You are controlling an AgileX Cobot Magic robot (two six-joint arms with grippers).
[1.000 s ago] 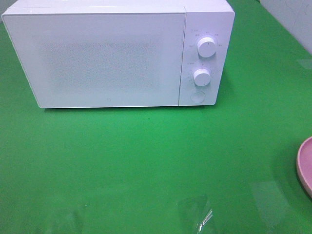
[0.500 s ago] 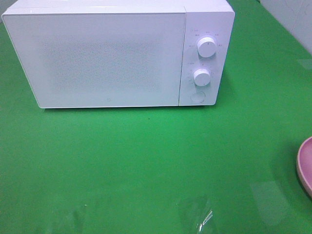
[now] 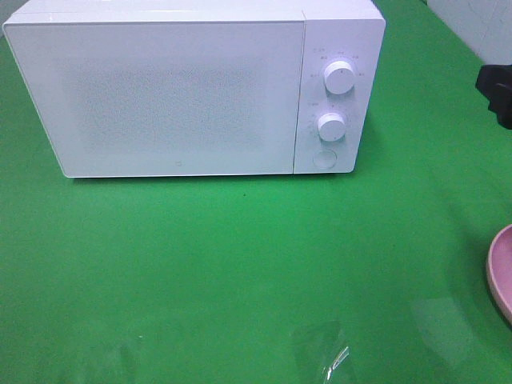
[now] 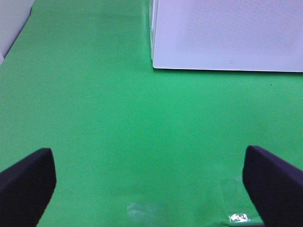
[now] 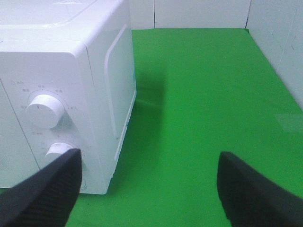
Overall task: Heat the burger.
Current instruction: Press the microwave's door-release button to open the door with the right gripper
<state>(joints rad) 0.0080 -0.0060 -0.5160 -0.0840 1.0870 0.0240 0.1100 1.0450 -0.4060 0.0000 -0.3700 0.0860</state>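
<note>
One microwave [image 3: 352, 32] stands with its door [image 3: 160, 96] shut, so I cannot tell what is inside. One pink plate [image 3: 502, 276] shows only as a sliver of rim. The burger is in no view, so its place and heading I cannot tell. I count two knobs [image 3: 340, 78] and one button [image 3: 324, 158]. My left gripper [image 4: 147, 163] is spread wide over the green cloth [image 3: 240, 264], holding nothing. My right gripper [image 5: 149, 158] is spread too, near the microwave's knob end.

Your microwave [image 3: 176, 96] is white, its door finely speckled, its knobs [image 3: 340, 78] white too. The table [image 3: 240, 264] is plain green. At the near right edge the plate [image 3: 502, 268] is pink. Left hand [image 4: 149, 182] and right hand [image 5: 150, 187] are black.
</note>
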